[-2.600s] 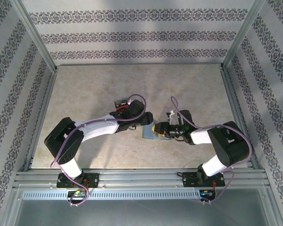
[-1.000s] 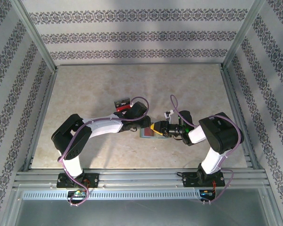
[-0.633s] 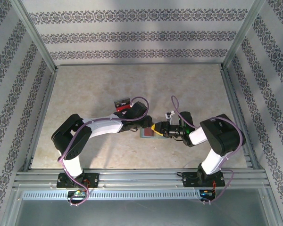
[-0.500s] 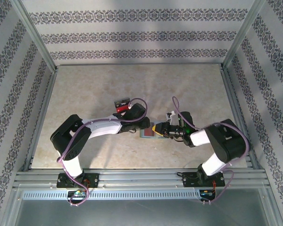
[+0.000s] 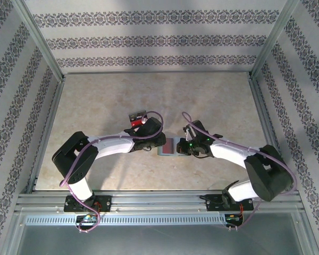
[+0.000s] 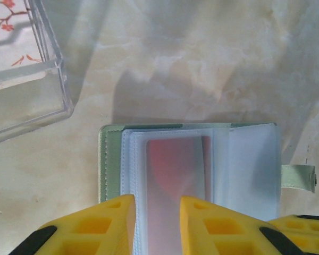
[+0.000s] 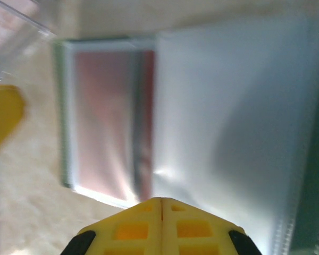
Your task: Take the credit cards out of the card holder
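Card holder point(image 5: 166, 147) lies open mid-frame on the table point(image 5: 95, 101), both arms bent inward over it. Left gripper point(image 6: 157, 204), fingers slightly apart, sits at its left edge; right gripper point(image 7: 161, 204) is pressed together over the clear sleeves. One reddish credit card point(image 6: 175, 178) sits sleeved; a clear tray point(image 6: 26, 101) stands upper left.

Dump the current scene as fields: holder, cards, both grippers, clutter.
card holder: lying open on the table, clear sleeves up
cards: one reddish card, inside a sleeve; others not discernible
left gripper: jaws apart, over the holder's edge, one finger over the card, the other left of it
right gripper: shut, tips at the sleeves; pinch unclear
clear tray: beside the holder, apart from it
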`<state>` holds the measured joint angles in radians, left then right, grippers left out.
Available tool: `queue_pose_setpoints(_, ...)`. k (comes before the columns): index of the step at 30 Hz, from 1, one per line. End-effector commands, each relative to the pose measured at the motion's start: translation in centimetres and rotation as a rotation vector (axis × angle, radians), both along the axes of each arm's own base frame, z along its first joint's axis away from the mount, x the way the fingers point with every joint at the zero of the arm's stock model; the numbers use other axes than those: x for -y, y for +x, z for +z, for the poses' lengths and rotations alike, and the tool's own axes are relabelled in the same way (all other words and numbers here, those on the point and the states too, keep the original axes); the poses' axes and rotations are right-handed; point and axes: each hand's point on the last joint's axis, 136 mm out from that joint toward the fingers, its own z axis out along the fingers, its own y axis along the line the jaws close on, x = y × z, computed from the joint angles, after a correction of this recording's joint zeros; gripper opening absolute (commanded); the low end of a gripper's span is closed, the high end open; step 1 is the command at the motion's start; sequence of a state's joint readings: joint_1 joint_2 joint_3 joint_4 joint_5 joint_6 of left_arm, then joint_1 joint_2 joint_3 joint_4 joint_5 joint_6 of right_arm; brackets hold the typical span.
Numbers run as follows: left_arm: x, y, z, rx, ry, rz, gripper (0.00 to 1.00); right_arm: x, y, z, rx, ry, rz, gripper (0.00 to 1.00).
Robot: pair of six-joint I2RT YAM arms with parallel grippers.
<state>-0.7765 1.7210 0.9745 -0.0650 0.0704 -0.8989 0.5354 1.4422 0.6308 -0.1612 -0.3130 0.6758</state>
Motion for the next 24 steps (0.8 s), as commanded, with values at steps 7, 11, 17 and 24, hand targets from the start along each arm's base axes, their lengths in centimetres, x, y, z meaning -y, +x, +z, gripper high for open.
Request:
queue_pose_setpoints(7, -0.1, 0.4, 0.3, -0.001, -0.037, 0.029, 0.27, 0.4, 0.7, -1.4, -0.005, -0.178, 0.048, 0.02)
queue_pose_setpoints(11, 0.6, 0.4, -0.1, -0.019, -0.063, 0.021, 0.26, 0.7, 0.9, -1.3, 0.009, -0.208, 0.039, 0.02)
queue_pose_setpoints(17, 1.2, 0.2, -0.9, -0.056, -0.089, 0.015, 0.25, 1.2, 1.0, -0.4, 0.036, -0.219, 0.029, 0.02)
queue_pose_setpoints(24, 2.2, -0.2, -2.3, -0.111, -0.122, 0.004, 0.29, 2.4, 1.6, 0.3, 0.057, -0.227, -0.006, 0.03)
